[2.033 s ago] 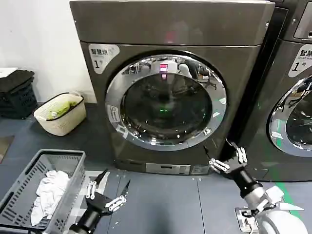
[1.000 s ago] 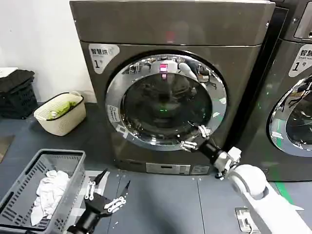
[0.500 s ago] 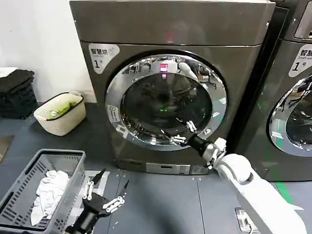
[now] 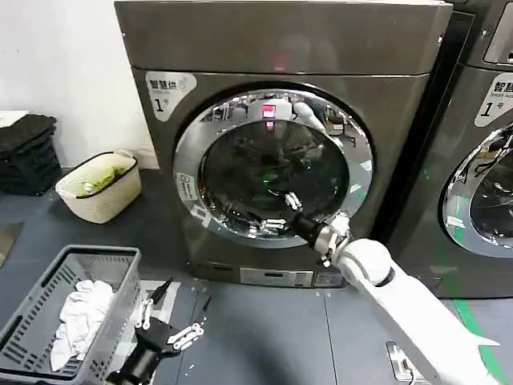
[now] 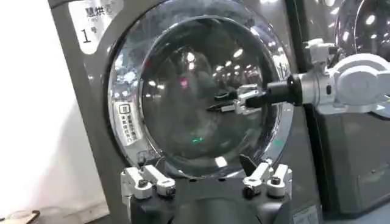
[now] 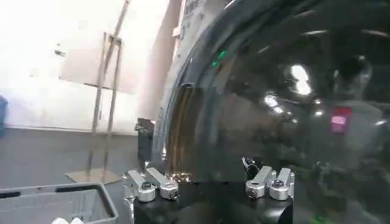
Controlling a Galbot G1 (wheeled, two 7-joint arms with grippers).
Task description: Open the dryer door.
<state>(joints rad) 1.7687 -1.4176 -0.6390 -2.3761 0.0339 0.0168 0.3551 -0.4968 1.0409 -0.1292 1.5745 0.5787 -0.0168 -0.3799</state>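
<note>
Against the shut door [image 4: 272, 164], low on its glass, the right gripper [image 4: 280, 211] was spread, grasping nothing; left gripper [image 4: 171, 321] idled, released, near the floor. Chrome looked stiff, heavy, slippery: rim edge seemed the best hold.

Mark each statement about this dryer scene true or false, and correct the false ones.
1. The dryer door is shut. True.
2. The right tool is open in front of the door's lower glass. True.
3. The left tool grips the door rim. False: it hangs low near the floor, away from the door.
4. The grey basket is empty. False: white cloth lies in it.
5. The dryer's label shows a 1. True.
</note>
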